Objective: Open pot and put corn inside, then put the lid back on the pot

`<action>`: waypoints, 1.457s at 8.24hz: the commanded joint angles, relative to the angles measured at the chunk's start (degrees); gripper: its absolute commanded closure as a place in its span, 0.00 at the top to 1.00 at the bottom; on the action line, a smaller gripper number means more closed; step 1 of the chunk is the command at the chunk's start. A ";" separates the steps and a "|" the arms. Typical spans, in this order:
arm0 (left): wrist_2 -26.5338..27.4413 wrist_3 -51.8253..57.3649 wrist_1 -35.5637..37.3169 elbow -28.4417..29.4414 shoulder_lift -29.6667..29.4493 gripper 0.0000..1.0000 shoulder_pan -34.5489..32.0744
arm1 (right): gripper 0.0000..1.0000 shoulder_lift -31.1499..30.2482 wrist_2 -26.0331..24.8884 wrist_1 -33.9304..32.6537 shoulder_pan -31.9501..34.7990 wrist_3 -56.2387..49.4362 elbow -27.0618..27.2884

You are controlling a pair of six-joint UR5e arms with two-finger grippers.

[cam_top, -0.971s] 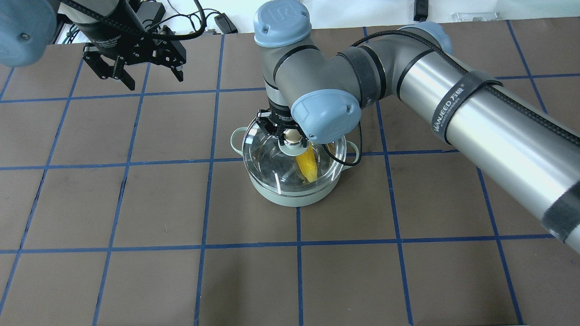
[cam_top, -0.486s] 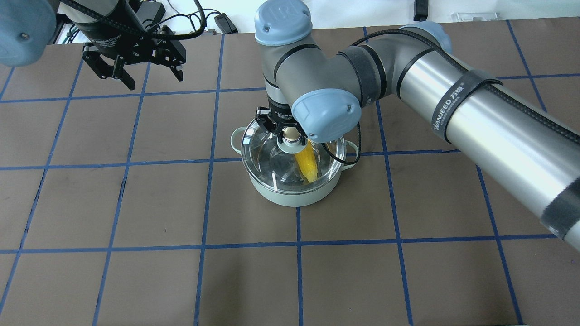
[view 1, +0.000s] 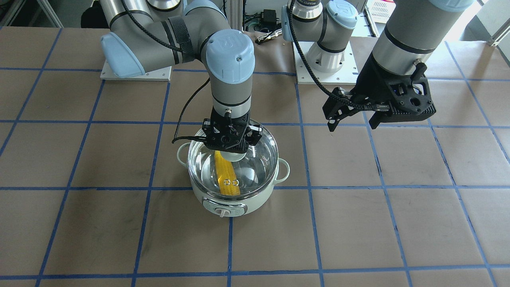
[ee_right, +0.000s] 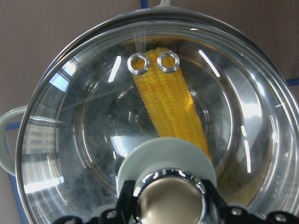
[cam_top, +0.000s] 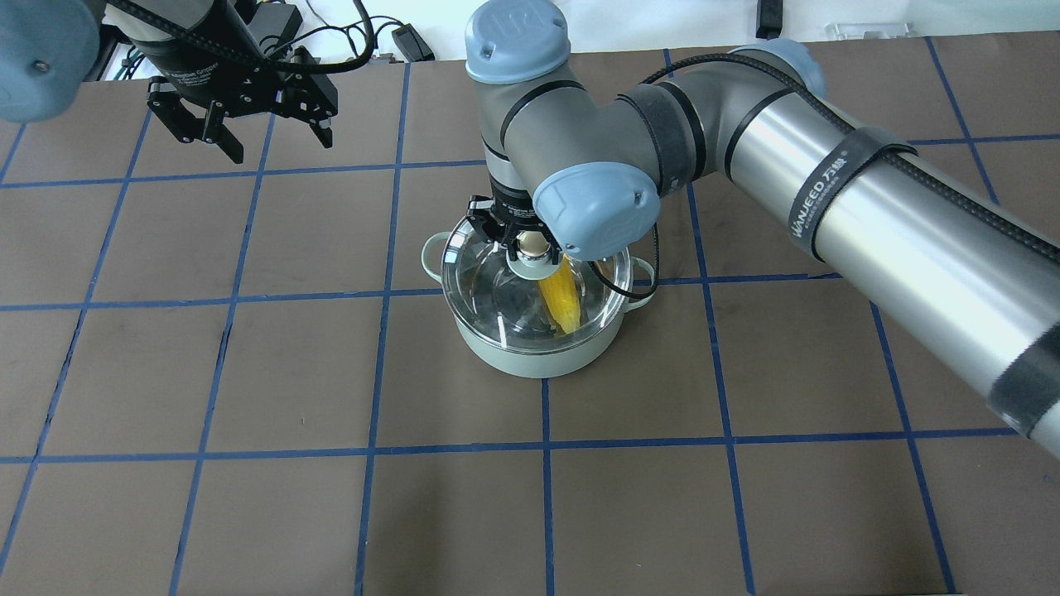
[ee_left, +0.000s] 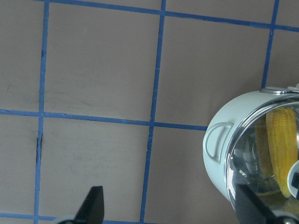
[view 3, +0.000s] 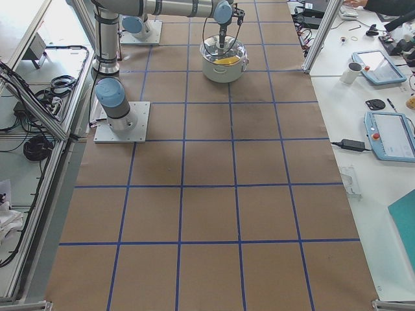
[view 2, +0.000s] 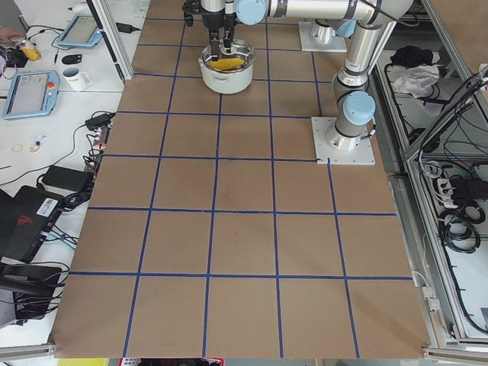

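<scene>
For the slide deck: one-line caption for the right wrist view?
Right gripper holds the glass lid on the pot, corn visible inside.

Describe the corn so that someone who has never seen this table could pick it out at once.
On the brown table with blue grid lines stands a single pale green pot. Look through its clear glass lid: the corn lies inside, the only bright yellow thing there, a ribbed cob against the shiny steel bowl.
</scene>
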 commanded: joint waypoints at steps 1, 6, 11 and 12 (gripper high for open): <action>0.00 0.05 0.01 0.04 -0.07 1.00 0.00 | 0.00 0.17 -0.34 -0.19 0.00 0.11 -0.01; 0.00 0.05 0.01 0.04 -0.07 1.00 0.00 | 0.00 1.05 -0.61 -2.82 0.00 0.20 0.25; 0.00 0.05 0.01 -0.40 0.02 1.00 0.00 | 0.00 1.23 -0.78 -4.15 0.00 0.20 0.52; 0.00 0.05 0.01 -0.23 0.02 1.00 0.00 | 0.67 1.23 -0.78 -4.15 0.00 -0.15 0.52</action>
